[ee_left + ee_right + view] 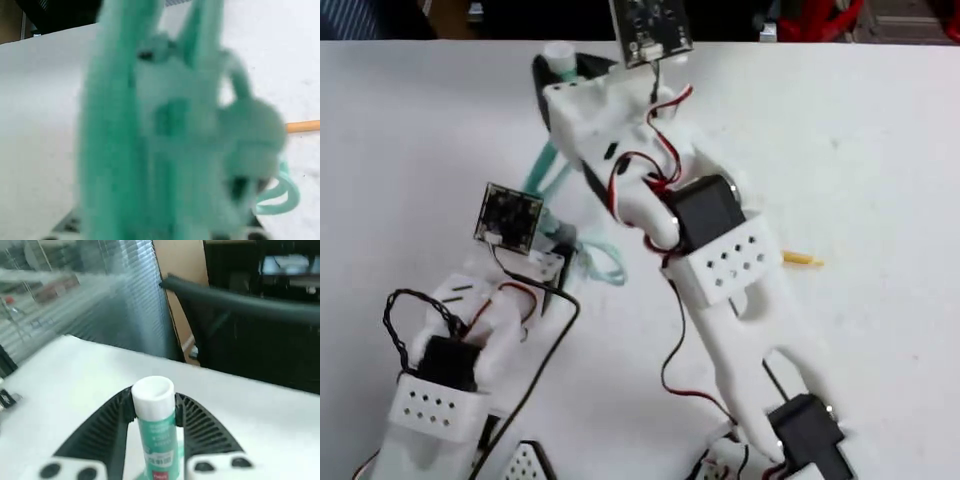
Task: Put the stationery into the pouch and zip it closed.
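1. Between the black jaws of the right gripper [153, 412] a glue stick [156, 440] stands upright. Its white cap pokes out past the tips, and the jaws are clamped on that cap from both sides.
2. I'd expect the stick to be light and stiff, but it is smooth and round, so it could twist or slide in the grip. The barrel below the cap looks the safest place to hold, since a cap might pull off.
3. The pouch [150, 150], pale with mint-green trim, sits right up against the left gripper [563, 262]. I cannot tell whether that gripper is closed on it or merely pressed close.
4. The pouch looks soft and floppy, and I'd guess its mouth will sag unless it is held by an edge near the zip. The looped zip pull [280, 197] hangs just off to one side of the left gripper.
5. From above, the pouch stretches from the left gripper toward the raised right one, so the stick is near it but not yet inside.
6. A yellow pencil [802, 260] lies on the table [880, 150], well apart from both grippers and beyond the right arm.
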Tool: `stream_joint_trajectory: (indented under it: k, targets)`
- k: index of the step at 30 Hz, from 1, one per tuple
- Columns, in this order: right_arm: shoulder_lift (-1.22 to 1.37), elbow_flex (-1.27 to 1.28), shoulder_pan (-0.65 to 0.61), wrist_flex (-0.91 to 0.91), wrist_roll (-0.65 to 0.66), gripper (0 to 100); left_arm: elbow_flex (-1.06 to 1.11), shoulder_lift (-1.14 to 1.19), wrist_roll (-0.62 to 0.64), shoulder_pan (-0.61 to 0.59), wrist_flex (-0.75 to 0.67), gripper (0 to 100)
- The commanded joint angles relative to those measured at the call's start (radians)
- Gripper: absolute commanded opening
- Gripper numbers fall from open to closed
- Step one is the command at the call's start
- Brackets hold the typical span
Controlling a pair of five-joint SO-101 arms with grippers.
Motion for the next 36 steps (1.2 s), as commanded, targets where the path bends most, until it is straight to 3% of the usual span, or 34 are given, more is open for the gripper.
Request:
stream_joint_trajectory:
  k: [1, 6, 13, 16, 19, 23, 31, 36]
  targets:
    - [-0.059, 0.110, 0.035, -0.085, -0.002, 1.8, -0.006, -0.016, 0.011, -0.007, -0.025, 16]
    - [-0.074, 0.236, 0.062, -0.188, -0.002, 1.8, -0.006, -0.016, 0.011, -0.013, -0.025, 16]
    - [-0.180, 0.278, -0.002, -0.002, 0.051, 2.0, -0.006, -0.016, 0.011, -0.013, -0.026, 16]
    - [-0.214, 0.276, -0.056, 0.102, 0.169, 11.3, -0.006, -0.016, 0.011, -0.013, -0.026, 16]
    - [-0.237, 0.264, -0.051, 0.151, 0.175, 23.8, -0.006, -0.016, 0.011, -0.013, -0.026, 16]
    - [-0.268, 0.147, 0.030, 0.248, 0.176, 25.5, -0.006, -0.016, 0.011, -0.013, -0.026, 16]
    - [-0.242, -0.037, 0.309, 0.426, 0.195, 25.5, -0.006, -0.016, 0.011, -0.013, -0.026, 16]
    - [-0.088, -0.035, 0.495, 0.506, 0.400, 22.6, -0.005, -0.016, 0.009, -0.013, -0.026, 16]
